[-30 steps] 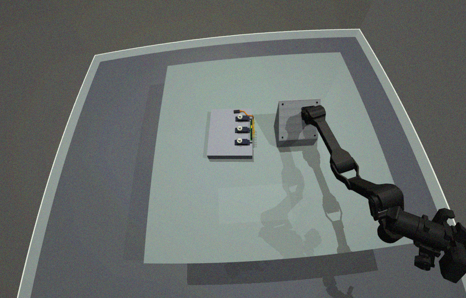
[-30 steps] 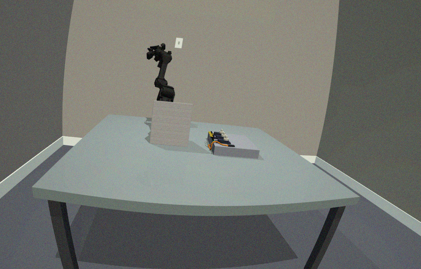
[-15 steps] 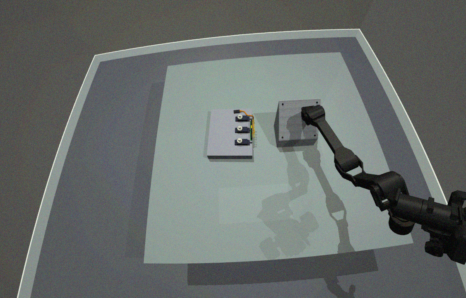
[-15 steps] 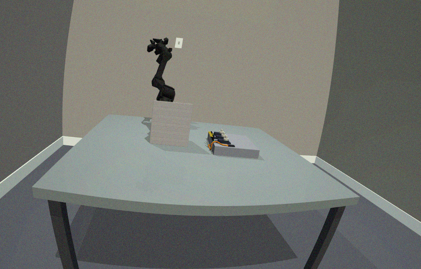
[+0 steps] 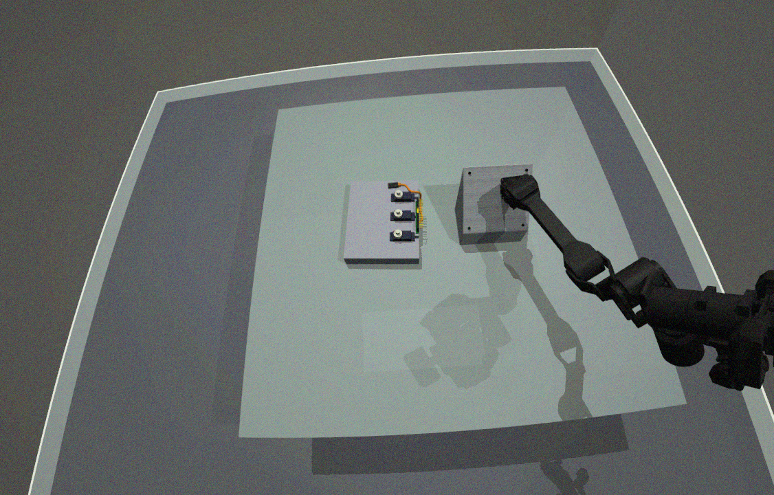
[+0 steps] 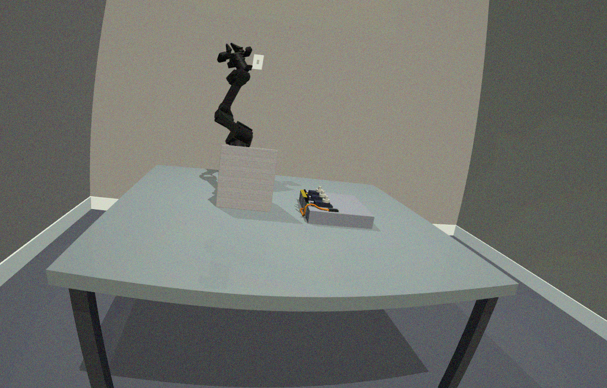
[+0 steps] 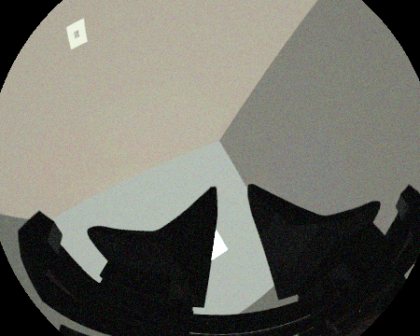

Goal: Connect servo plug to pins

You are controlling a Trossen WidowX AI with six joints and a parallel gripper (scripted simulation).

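My gripper [image 6: 230,46] [image 7: 231,190] is raised high above the table, far from the holder, its fingers partly apart with nothing between them. In the top view the fingers run to the right edge. The dark plug [image 5: 392,185] [image 6: 333,210] lies on top of the grey holder [image 5: 371,230] [image 6: 342,221], near its far end. Its orange-looking lead [image 5: 410,189] [image 6: 314,206] curves over the holder's edge. Small dark servos with white horns sit on the holder. The pins [image 5: 425,236] stick out on the side facing the block. The dot and the plug's holes are too small to make out.
A tall grey block [image 5: 482,203] [image 6: 247,178] stands beside the holder on the pin side, with a gap between them. The arm's base is at this block. The pale table [image 5: 310,344] [image 6: 267,260] bears both. A white wall plate [image 6: 257,61] [image 7: 77,34] is on the wall.
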